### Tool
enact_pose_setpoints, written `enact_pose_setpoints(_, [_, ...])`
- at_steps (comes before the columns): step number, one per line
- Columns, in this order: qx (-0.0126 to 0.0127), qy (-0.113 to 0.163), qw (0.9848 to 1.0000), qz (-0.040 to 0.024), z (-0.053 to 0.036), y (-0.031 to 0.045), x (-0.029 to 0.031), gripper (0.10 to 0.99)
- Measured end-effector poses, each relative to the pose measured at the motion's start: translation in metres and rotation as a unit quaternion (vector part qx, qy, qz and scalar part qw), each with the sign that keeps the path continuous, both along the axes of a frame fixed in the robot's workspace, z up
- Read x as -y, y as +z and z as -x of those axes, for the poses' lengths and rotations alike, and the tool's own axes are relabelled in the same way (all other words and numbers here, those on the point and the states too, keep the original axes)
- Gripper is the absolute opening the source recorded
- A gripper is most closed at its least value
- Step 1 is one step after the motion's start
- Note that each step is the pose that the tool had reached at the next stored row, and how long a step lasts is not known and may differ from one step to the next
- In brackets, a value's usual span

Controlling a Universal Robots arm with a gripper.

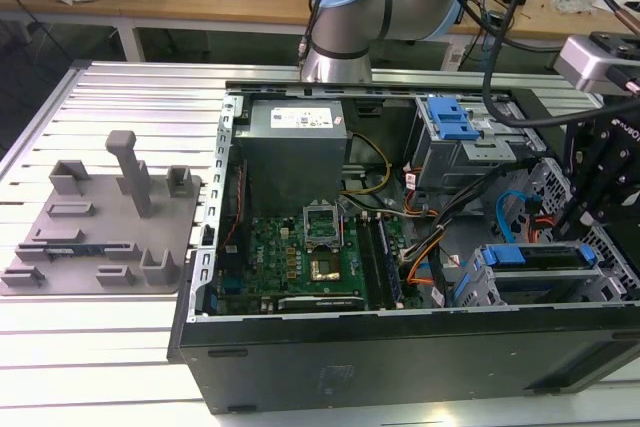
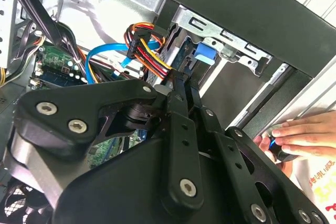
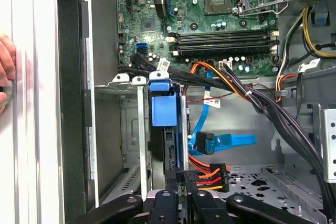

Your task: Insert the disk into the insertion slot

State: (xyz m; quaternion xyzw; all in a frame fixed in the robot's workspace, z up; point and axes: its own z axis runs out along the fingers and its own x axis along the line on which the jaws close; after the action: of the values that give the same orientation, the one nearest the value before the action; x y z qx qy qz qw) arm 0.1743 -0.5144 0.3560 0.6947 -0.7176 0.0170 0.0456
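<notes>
Disk [image 3: 160, 106] w/ its blue frame looks mostly inside the insertion slot [image 3: 131, 135], in a corner of the PC case [image 1: 400, 319]. Gripper [image 3: 181, 178] is right at the disk's back end; it's nearly closed. Job looks nearly done, but I'm not sure the disk's all the way in.

**Hidden faces, cropped edges**

The flat hard drive in its bright blue plastic carrier [image 3: 160, 103] sits edge-on in the small grey perforated metal drive cage [image 3: 131, 124], label face hidden. Beside the cage, the black metal gripper [image 3: 182, 187] is cut off at the first wrist view's edge. Beyond the cage, a person's hand [image 2: 299, 135] is cropped; the small dark object [image 2: 279, 149] under it is unidentifiable.
</notes>
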Motion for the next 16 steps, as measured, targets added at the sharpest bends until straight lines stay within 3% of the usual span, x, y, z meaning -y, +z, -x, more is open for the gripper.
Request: enact_pose_setpoints(16, [0.0000, 0.000, 1.0000, 0.0001, 0.0000, -0.0061, 0.0010, 0.165])
